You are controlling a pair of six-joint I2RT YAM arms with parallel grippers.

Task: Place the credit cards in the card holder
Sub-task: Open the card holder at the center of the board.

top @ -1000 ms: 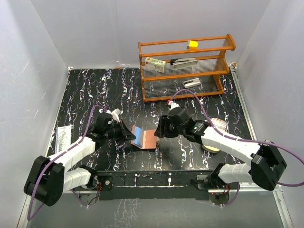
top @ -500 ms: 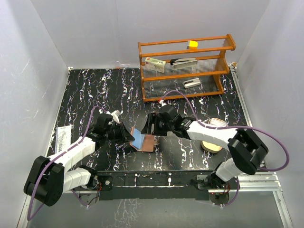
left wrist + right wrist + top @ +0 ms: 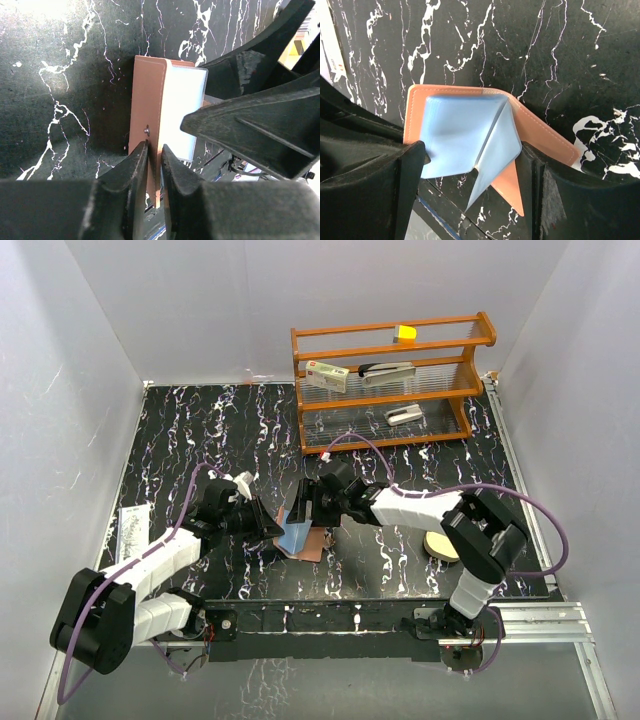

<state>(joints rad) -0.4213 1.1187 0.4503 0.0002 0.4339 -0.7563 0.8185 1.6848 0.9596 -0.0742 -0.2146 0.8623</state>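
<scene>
The left tool [image 3: 154, 150] pinches the card holder's [image 3: 147, 105] near panel edge at mid-desk. The right tool [image 3: 472, 165] straddles the card holder's light blue inner pocket, fingers apart; probably just touching, its long axis across them.

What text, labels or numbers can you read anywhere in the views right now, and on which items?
None can be read.
White packet at the table's left edge: dark print, too small to read.
White box on the wooden rack: red and green markings, too blurred to read.
Blue inner pocket and brown card holder: no print visible on the faces shown.
</scene>
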